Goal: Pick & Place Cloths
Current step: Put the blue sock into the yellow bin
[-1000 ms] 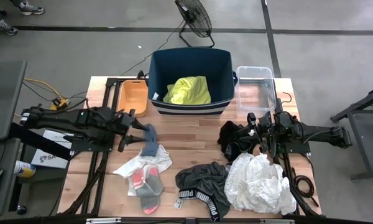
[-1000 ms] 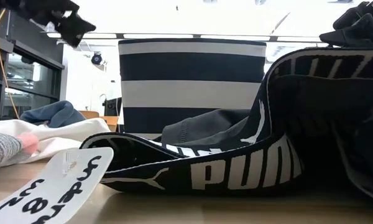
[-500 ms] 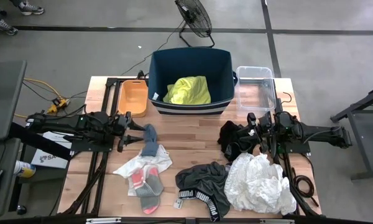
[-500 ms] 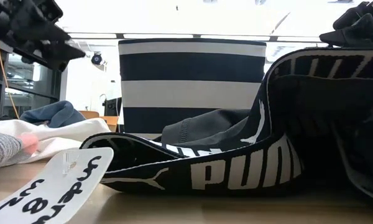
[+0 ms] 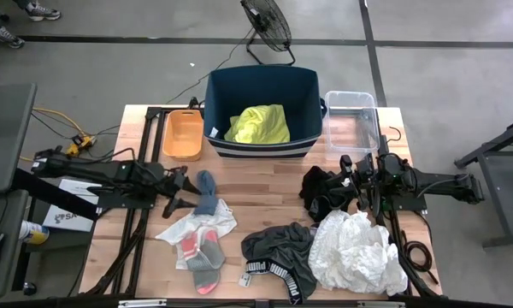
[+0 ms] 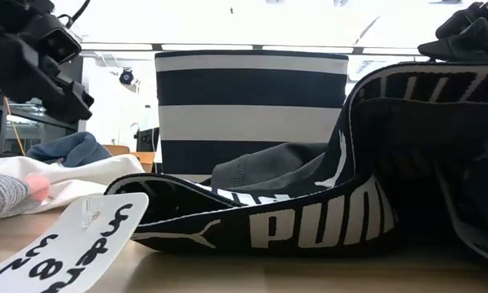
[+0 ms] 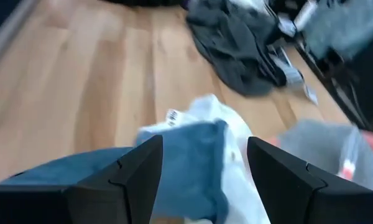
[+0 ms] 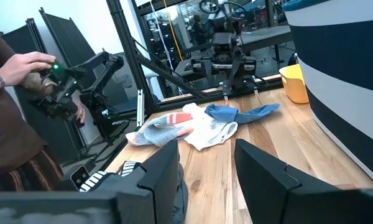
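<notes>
My left gripper (image 5: 186, 192) (image 7: 202, 168) is open and hovers over the left end of a blue-grey cloth (image 5: 206, 190) (image 7: 186, 162), which lies partly on the wood; in the low view the gripper (image 6: 57, 77) stands clear above it. A thin white garment (image 5: 198, 224) and grey-pink socks (image 5: 202, 253) lie just nearer. Dark grey shorts (image 5: 278, 248) (image 6: 309, 203) with a lettered waistband sit at the near middle. My right gripper (image 5: 344, 184) (image 8: 205, 180) is open beside a black garment (image 5: 319, 193), with a crumpled white pile (image 5: 356, 253) nearer. A yellow shirt (image 5: 258, 125) lies in the navy bin (image 5: 218, 85).
The orange tray (image 5: 183, 134) stands left of the bin and a clear plastic box (image 5: 352, 118) right of it, both along the far edge. Bare wood lies between the two grippers (image 5: 256, 184). In the right wrist view a person (image 8: 12, 124) stands beyond the table's left side.
My left gripper has come down toward the blue-grey cloth and drawn slightly toward the table's left and near edges, staying open. The cloths have not moved.
</notes>
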